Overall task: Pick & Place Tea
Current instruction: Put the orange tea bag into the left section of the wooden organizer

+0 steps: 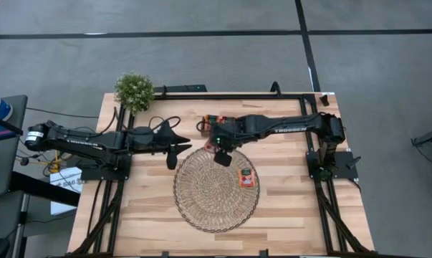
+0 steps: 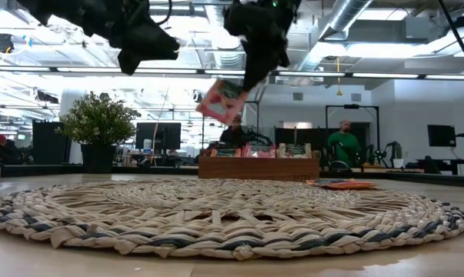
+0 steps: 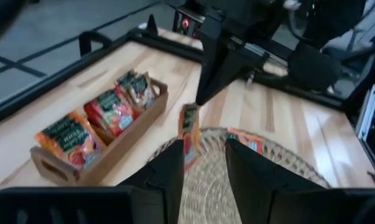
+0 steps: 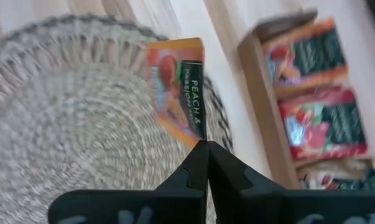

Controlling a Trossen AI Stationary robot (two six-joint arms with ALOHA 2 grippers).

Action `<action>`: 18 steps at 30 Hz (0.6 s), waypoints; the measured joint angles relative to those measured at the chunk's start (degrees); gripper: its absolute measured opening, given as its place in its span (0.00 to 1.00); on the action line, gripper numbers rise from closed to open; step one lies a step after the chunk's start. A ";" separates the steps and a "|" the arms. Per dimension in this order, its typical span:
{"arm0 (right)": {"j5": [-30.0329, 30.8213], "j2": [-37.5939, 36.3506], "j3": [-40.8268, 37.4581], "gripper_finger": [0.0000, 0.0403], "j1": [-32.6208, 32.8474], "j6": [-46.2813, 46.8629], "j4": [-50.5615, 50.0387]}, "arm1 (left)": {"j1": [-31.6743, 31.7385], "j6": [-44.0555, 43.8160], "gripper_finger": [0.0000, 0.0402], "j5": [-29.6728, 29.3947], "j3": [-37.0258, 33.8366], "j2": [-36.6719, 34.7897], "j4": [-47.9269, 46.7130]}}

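My right gripper is shut on an orange tea sachet, above the far edge of the round woven mat. The sachet also shows in the low view and in the left wrist view. Another sachet lies flat on the mat's right part. The wooden tray holds several upright sachets behind the mat. My left gripper is open and empty, above the table left of the mat's far edge. My right gripper pinches the sachet's corner between its two fingertips. The fingers slant down from above. The sachet hangs tilted below the fingers, lifted clear of the mat.
A small potted plant stands at the table's far left corner. The tray sits at the far middle, mostly under the right arm. The mat's near and left parts are bare.
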 joint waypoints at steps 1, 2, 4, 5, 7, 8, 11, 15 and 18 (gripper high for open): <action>-0.01 0.00 0.89 0.00 0.01 -0.54 0.02 | 0.00 -0.09 0.27 -0.20 0.00 0.00 0.71; -0.02 -0.01 1.71 0.00 0.02 -0.87 0.07 | 0.02 -0.22 0.28 -0.24 0.00 0.00 1.38; -0.18 0.01 3.12 0.00 0.02 -1.73 0.01 | 0.02 -1.02 0.28 -0.47 0.00 0.00 2.39; -0.19 0.00 3.70 0.00 0.04 -1.88 -0.06 | 0.02 -1.44 0.29 -0.63 0.00 0.00 2.51; -0.21 0.00 4.70 0.00 0.04 -2.28 -0.12 | 0.02 -1.67 0.30 -1.31 0.00 0.00 2.48; -0.21 -0.01 5.05 0.00 0.09 -2.33 -0.11 | 0.02 -1.72 0.31 -1.49 0.00 0.00 2.46; -0.41 -0.01 5.75 0.00 0.14 -3.04 -0.12 | 0.02 -1.94 0.33 -1.70 0.00 0.42 3.54; -0.43 -0.01 6.19 0.00 0.41 -3.81 -0.11 | 0.02 -1.95 0.37 -1.68 -0.01 3.21 6.81; -0.46 -0.01 6.20 0.00 0.58 -3.84 -0.27 | 0.02 -0.96 0.38 -1.09 0.22 6.21 7.86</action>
